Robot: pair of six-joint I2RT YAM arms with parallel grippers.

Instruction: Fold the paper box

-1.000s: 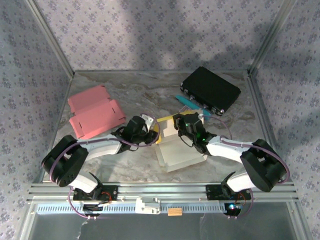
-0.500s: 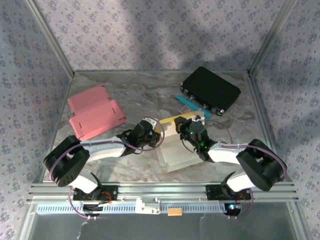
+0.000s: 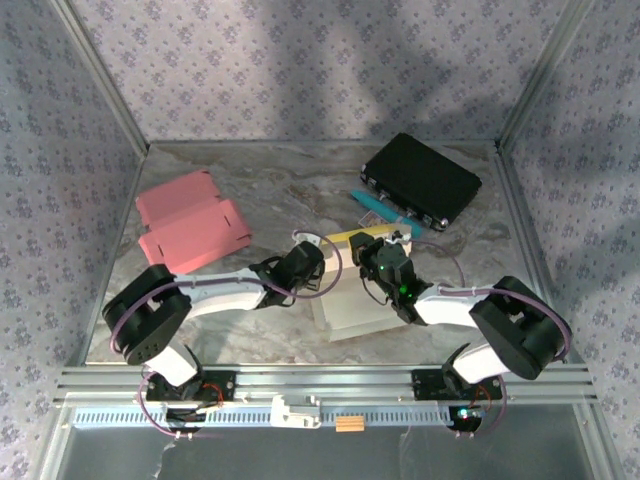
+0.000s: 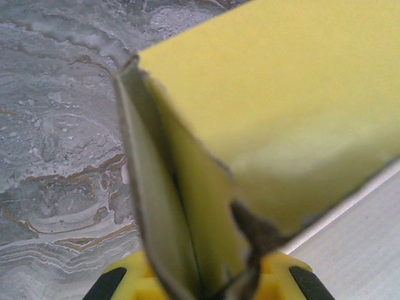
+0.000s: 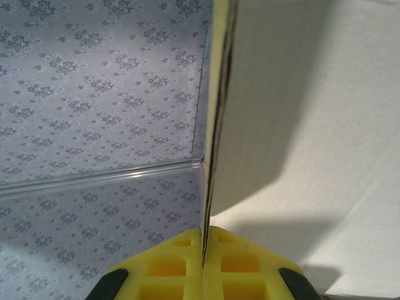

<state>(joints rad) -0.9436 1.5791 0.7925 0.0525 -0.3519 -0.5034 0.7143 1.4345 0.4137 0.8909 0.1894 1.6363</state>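
The paper box [image 3: 362, 308] sits half-folded in the middle of the table, near the front edge. It is yellow on the outside and pale cream inside. Its wide base panel lies flat with the cream side up. Along the far edge a yellow wall [image 3: 345, 240] stands raised. At the left corner, the yellow side panel [image 4: 275, 94] meets a greyish inner flap [image 4: 150, 206] in a sharp upright crease, and the left gripper [image 4: 206, 287] pinches both layers together. The right gripper [image 5: 203, 262] clamps the raised wall [image 5: 215, 94], which is seen edge-on and upright, with its cream inner face [image 5: 275, 94] turned toward the base.
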